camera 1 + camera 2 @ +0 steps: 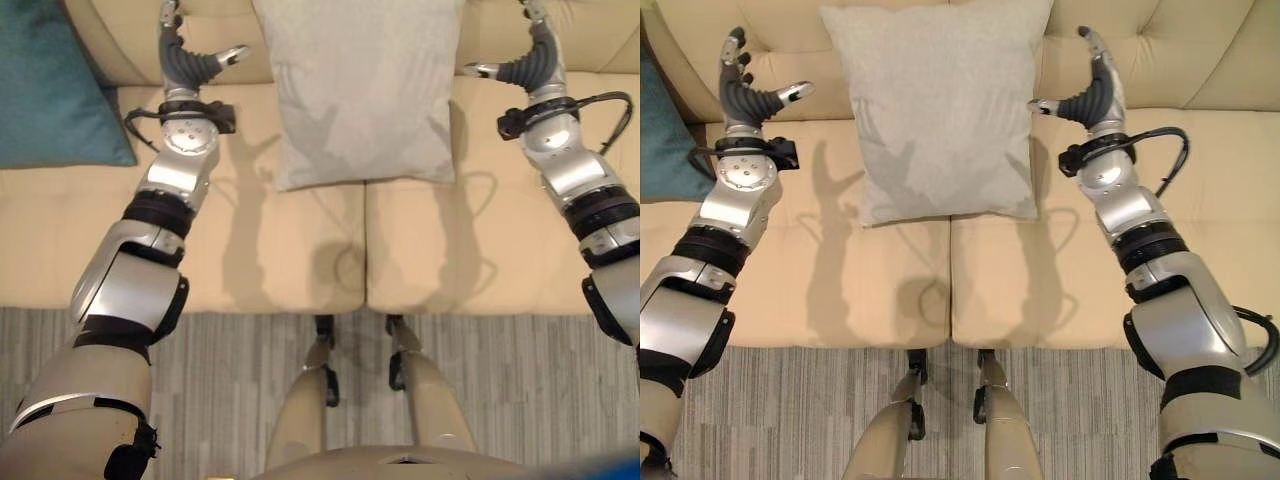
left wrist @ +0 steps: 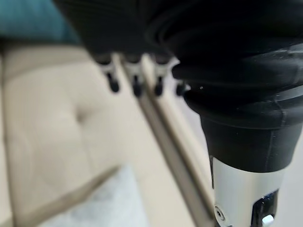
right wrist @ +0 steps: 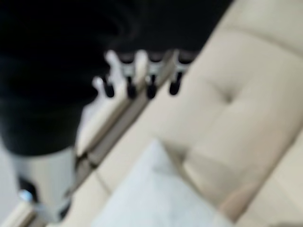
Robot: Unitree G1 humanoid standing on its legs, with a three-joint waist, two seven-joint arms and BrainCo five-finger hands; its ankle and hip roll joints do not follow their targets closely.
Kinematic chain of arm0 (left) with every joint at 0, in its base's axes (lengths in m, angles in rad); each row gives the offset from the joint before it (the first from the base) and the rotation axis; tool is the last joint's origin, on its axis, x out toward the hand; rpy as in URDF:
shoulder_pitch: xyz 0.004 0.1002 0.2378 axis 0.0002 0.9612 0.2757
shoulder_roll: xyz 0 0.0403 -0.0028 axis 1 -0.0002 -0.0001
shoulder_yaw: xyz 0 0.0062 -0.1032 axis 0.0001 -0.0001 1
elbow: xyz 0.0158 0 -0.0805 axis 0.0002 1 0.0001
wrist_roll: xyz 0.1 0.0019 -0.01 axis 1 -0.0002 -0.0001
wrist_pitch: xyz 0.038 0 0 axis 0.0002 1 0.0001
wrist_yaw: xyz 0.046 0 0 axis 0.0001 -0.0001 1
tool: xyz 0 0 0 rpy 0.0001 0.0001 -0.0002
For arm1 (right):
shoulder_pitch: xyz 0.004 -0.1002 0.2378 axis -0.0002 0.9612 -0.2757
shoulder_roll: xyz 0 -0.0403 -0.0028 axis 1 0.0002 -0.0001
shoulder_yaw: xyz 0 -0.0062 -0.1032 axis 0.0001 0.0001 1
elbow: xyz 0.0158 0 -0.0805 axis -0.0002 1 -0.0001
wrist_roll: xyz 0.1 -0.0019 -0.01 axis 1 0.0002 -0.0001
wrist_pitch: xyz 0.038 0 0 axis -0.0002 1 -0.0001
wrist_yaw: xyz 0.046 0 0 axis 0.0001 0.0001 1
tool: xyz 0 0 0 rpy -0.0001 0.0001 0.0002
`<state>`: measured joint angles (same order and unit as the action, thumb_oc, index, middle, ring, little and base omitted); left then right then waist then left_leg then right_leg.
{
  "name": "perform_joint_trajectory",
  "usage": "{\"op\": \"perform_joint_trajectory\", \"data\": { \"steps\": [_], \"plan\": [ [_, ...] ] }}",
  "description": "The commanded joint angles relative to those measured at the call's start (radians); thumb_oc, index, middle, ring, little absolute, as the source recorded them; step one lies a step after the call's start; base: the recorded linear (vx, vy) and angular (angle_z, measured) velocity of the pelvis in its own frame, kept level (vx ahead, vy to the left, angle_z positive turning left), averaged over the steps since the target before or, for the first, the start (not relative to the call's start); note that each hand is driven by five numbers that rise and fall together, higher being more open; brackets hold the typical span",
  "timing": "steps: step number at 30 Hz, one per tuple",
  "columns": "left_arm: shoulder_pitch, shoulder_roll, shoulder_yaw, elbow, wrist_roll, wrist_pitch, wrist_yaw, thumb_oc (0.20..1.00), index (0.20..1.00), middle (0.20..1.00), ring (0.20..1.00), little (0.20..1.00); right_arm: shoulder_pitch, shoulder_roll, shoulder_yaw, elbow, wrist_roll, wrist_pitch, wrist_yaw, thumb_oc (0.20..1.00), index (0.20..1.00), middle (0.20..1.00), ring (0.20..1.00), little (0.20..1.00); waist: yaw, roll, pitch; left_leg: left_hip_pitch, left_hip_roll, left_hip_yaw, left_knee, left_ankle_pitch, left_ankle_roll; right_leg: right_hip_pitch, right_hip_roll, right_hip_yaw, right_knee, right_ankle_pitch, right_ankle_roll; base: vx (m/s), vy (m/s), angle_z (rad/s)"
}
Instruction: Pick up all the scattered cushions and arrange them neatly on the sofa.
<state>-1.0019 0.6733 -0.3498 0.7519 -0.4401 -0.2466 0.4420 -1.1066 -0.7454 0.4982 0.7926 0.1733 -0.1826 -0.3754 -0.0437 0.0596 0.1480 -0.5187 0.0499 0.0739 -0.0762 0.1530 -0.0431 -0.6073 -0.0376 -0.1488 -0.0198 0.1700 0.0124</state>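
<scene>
The setting is a home living room. A cream tufted sofa [image 1: 1060, 250] carries a pale grey cushion [image 1: 940, 110] and a teal cushion [image 1: 50, 85]. A grey striped carpet [image 1: 790, 410] covers the floor.

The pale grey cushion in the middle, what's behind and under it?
The grey cushion leans on the cream sofa backrest, its bottom edge over the seam between two seat cushions. Whatever lies directly behind it is covered.
</scene>
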Motion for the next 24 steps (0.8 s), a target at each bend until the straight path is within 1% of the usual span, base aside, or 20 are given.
{"op": "perform_joint_trajectory", "data": {
  "steps": [1, 2, 3, 4, 5, 6, 7, 8, 9, 10, 11, 14, 15, 17, 18, 20, 22, 24],
  "plan": [
    [0.122, 0.021, 0.055, -0.074, 0.035, -0.076, -0.029, 1.0, 1.0, 1.0, 1.0, 1.0, 0.093, -0.034, -0.055, -0.039, -0.001, -0.043, 0.01, 1.0, 1.0, 1.0, 1.0, 1.0, 0.002, -0.032, -0.027, 0.073, -0.01, 0.004, -0.011, -0.018, -0.049, 0.09, -0.037, 0.039, -0.068, 0.013, 0.104, 0.0, 0.0, 0.0],
    [0.187, 0.023, 0.08, -0.122, 0.041, -0.082, -0.039, 1.0, 1.0, 1.0, 1.0, 1.0, 0.156, -0.051, -0.078, -0.071, -0.021, -0.043, 0.023, 1.0, 1.0, 1.0, 1.0, 1.0, 0.002, -0.034, -0.027, 0.088, -0.011, 0.005, -0.011, -0.022, -0.048, 0.106, -0.035, 0.038, -0.068, 0.009, 0.102, 0.05, 0.001, 0.0],
    [0.348, 0.003, 0.137, -0.212, 0.062, -0.083, -0.07, 1.0, 1.0, 1.0, 1.0, 1.0, 0.31, -0.053, -0.152, -0.143, -0.052, -0.046, 0.045, 1.0, 1.0, 1.0, 1.0, 1.0, 0.003, -0.038, -0.033, 0.129, -0.011, 0.009, -0.011, -0.033, -0.046, 0.146, -0.034, 0.036, -0.068, 0.001, 0.101, 0.0, 0.0, 0.0],
    [0.351, 0.003, 0.137, -0.215, 0.063, -0.082, -0.069, 1.0, 1.0, 1.0, 1.0, 1.0, 0.314, -0.052, -0.154, -0.147, -0.053, -0.044, 0.044, 1.0, 1.0, 1.0, 1.0, 1.0, 0.003, -0.039, -0.037, 0.125, -0.012, 0.009, -0.011, -0.03, -0.046, 0.142, -0.035, 0.036, -0.068, 0.003, 0.101, 0.06, -0.011, 0.03],
    [0.432, 0.0, 0.158, -0.264, 0.08, -0.085, -0.083, 1.0, 1.0, 1.0, 1.0, 1.0, 0.401, -0.054, -0.191, -0.189, -0.069, -0.046, 0.06, 1.0, 1.0, 1.0, 1.0, 1.0, 0.003, -0.042, -0.039, 0.151, -0.01, 0.009, -0.011, -0.038, -0.045, 0.169, -0.033, 0.034, -0.068, -0.005, 0.1, 0.05, -0.019, 0.04],
    [0.507, -0.02, 0.174, -0.294, 0.094, -0.079, -0.103, 1.0, 1.0, 1.0, 1.0, 1.0, 0.479, -0.03, -0.231, -0.211, -0.071, -0.05, 0.072, 1.0, 1.0, 1.0, 1.0, 1.0, 0.002, -0.044, -0.043, 0.171, -0.01, 0.009, -0.011, -0.042, -0.045, 0.19, -0.032, 0.032, -0.068, -0.01, 0.099, 0.08, -0.025, 0.04],
    [0.574, -0.036, 0.191, -0.315, 0.1, -0.077, -0.117, 1.0, 1.0, 1.0, 1.0, 1.0, 0.546, -0.024, -0.253, -0.226, -0.085, -0.05, 0.086, 1.0, 1.0, 1.0, 1.0, 1.0, 0.002, -0.047, -0.048, 0.19, -0.009, 0.01, -0.011, -0.044, -0.046, 0.207, -0.034, 0.029, -0.068, -0.013, 0.099, 0.07, -0.026, 0.03],
    [0.652, -0.076, 0.207, -0.315, 0.097, -0.069, -0.146, 1.0, 1.0, 1.0, 1.0, 1.0, 0.633, -0.007, -0.272, -0.256, -0.114, -0.047, 0.106, 1.0, 1.0, 1.0, 1.0, 1.0, 0.001, -0.05, -0.053, 0.215, -0.006, 0.01, -0.011, -0.049, -0.047, 0.232, -0.033, 0.025, -0.068, -0.022, 0.099, 0.08, -0.034, 0.02],
    [0.703, -0.097, 0.215, -0.308, 0.103, -0.064, -0.163, 1.0, 1.0, 1.0, 1.0, 1.0, 0.69, 0.019, -0.295, -0.265, -0.114, -0.051, 0.119, 1.0, 1.0, 1.0, 1.0, 1.0, 0.001, -0.052, -0.054, 0.238, -0.003, 0.011, -0.009, -0.056, -0.048, 0.255, -0.032, 0.022, -0.068, -0.03, 0.098, 0.1, -0.052, 0.03],
    [0.819, -0.15, 0.242, -0.287, 0.088, -0.046, -0.21, 1.0, 1.0, 1.0, 1.0, 1.0, 0.814, 0.052, -0.322, -0.269, -0.139, -0.048, 0.152, 1.0, 1.0, 1.0, 1.0, 1.0, -0.003, -0.057, -0.058, 0.278, -0.002, 0.009, 0.001, -0.064, -0.046, 0.297, -0.031, 0.02, -0.068, -0.042, 0.096, 0.06, -0.039, 0.02],
    [0.82, -0.15, 0.242, -0.287, 0.088, -0.045, -0.21, 1.0, 1.0, 1.0, 1.0, 1.0, 0.815, 0.052, -0.323, -0.27, -0.139, -0.047, 0.152, 1.0, 1.0, 1.0, 1.0, 1.0, -0.004, -0.058, -0.06, 0.276, -0.003, 0.008, 0.0, -0.061, -0.046, 0.295, -0.032, 0.019, -0.068, -0.041, 0.096, 0.05, -0.04, 0.03],
    [0.929, -0.194, 0.247, -0.19, 0.111, -0.021, -0.267, 1.0, 1.0, 1.0, 1.0, 1.0, 0.923, 0.088, -0.323, -0.228, -0.184, -0.033, 0.198, 1.0, 1.0, 1.0, 1.0, 1.0, -0.009, -0.063, -0.062, 0.326, 0.005, 0.005, 0.03, -0.076, -0.046, 0.354, -0.031, 0.018, -0.059, -0.063, 0.09, 0.03, -0.026, 0.03],
    [0.974, -0.228, 0.247, -0.127, 0.111, -0.001, -0.289, 1.0, 1.0, 1.0, 1.0, 1.0, 0.968, 0.121, -0.321, -0.192, -0.18, -0.038, 0.218, 1.0, 1.0, 1.0, 1.0, 1.0, -0.012, -0.065, -0.063, 0.351, 0.011, 0.01, 0.04, -0.081, -0.046, 0.381, -0.029, 0.019, -0.05, -0.073, 0.089, 0.04, -0.024, -0.04],
    [0.995, -0.234, 0.25, -0.098, 0.113, 0.005, -0.305, 1.0, 1.0, 1.0, 1.0, 1.0, 0.994, 0.133, -0.326, -0.18, -0.189, -0.033, 0.221, 1.0, 1.0, 1.0, 1.0, 1.0, -0.016, -0.066, -0.066, 0.363, 0.014, 0.014, 0.049, -0.078, -0.047, 0.393, -0.029, 0.017, -0.041, -0.078, 0.087, 0.02, -0.009, -0.02],
    [1.036, -0.285, 0.253, 0.027, 0.122, 0.029, -0.331, 1.0, 1.0, 1.0, 1.0, 1.0, 1.036, 0.177, -0.312, -0.103, -0.197, -0.026, 0.244, 1.0, 1.0, 1.0, 1.0, 1.0, -0.019, -0.066, -0.073, 0.403, 0.019, 0.015, 0.054, -0.076, -0.046, 0.425, -0.024, 0.02, -0.017, -0.096, 0.086, 0.0, 0.0, 0.0],
    [1.06, -0.321, 0.258, 0.111, 0.132, 0.047, -0.35, 1.0, 1.0, 1.0, 1.0, 1.0, 1.072, 0.208, -0.312, -0.045, -0.2, -0.022, 0.261, 1.0, 1.0, 1.0, 1.0, 1.0, -0.023, -0.065, -0.084, 0.447, 0.026, 0.02, 0.045, -0.071, -0.048, 0.46, -0.02, 0.018, 0.001, -0.113, 0.083, 0.04, -0.019, 0.0],
    [1.069, -0.342, 0.245, 0.199, 0.189, 0.061, -0.362, 1.0, 1.0, 1.0, 1.0, 1.0, 1.105, 0.238, -0.304, 0.016, -0.21, -0.016, 0.277, 1.0, 1.0, 1.0, 1.0, 1.0, -0.027, -0.066, -0.097, 0.481, 0.029, 0.021, 0.041, -0.069, -0.049, 0.495, -0.016, 0.014, 0.012, -0.129, 0.08, 0.05, -0.035, 0.03],
    [1.064, -0.362, 0.227, 0.307, 0.28, 0.078, -0.373, 1.0, 1.0, 1.0, 1.0, 1.0, 1.135, 0.274, -0.299, 0.11, -0.215, -0.013, 0.284, 1.0, 1.0, 1.0, 1.0, 1.0, -0.038, -0.069, -0.103, 0.497, 0.036, 0.021, 0.058, -0.063, -0.058, 0.521, -0.011, 0.013, 0.022, -0.141, 0.076, 0.02, -0.04, 0.08]
  ]
}}
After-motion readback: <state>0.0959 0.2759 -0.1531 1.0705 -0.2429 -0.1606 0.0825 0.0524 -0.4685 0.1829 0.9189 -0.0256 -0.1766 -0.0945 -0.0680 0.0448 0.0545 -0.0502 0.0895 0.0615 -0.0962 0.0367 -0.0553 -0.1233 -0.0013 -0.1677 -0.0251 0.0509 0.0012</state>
